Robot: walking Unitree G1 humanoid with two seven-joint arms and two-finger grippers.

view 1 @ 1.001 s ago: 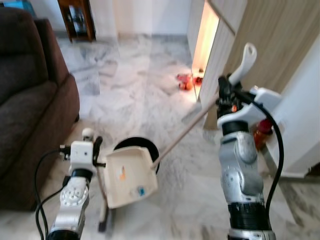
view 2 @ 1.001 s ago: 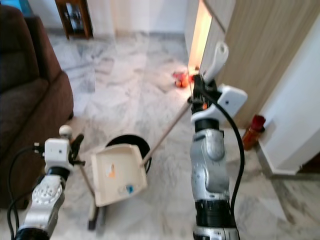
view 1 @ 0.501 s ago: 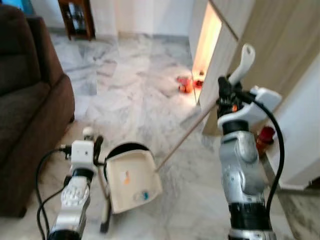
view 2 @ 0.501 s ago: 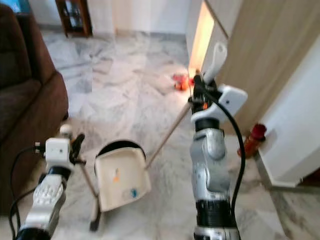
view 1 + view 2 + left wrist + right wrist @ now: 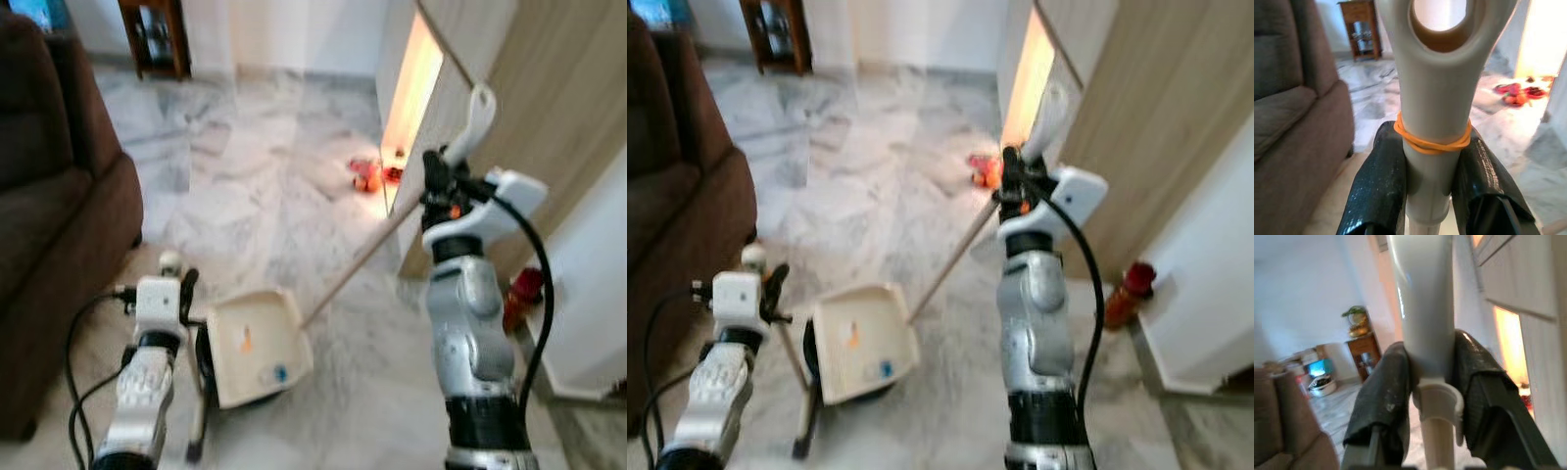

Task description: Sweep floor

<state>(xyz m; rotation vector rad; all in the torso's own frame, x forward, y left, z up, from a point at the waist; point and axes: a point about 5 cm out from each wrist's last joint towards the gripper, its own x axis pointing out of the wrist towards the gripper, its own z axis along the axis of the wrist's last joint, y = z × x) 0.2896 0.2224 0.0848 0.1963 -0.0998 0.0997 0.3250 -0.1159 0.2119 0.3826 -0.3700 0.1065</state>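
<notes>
Left gripper [image 5: 1430, 181]: jaws clamped on the cream broom handle [image 5: 1437, 98], one black finger [image 5: 1378, 186] each side; orange rubber band [image 5: 1432, 139] wraps the handle just above the fingers.
Right gripper [image 5: 1430, 396]: jaws clamped on the white dustpan handle [image 5: 1425, 308], held up high beside the wooden cabinet.
Dustpan [image 5: 257, 343]: cream, tilted open face up, low in front of the left arm, just above the floor; a dark round thing sits under it, can't tell what.
Dustpan contents: small orange scrap [image 5: 245, 342] and small blue bit [image 5: 279, 373] lying on the pan.
Dustpan stick [image 5: 358, 262]: runs diagonally from the right gripper down to the dustpan's right edge.
Floor [image 5: 265, 186]: grey-white marble.
Debris on floor: red-orange items [image 5: 370, 174] near the lit gap at the cabinet's base, well apart from the dustpan.
Sofa [image 5: 54, 225]: dark brown, on the robot's left.
Cabinet [image 5: 549, 108]: light wood, on the right.
Red bottle [image 5: 524, 289]: on the floor by the cabinet, right of the right arm.
Wooden stand [image 5: 157, 34]: far back by the wall.
</notes>
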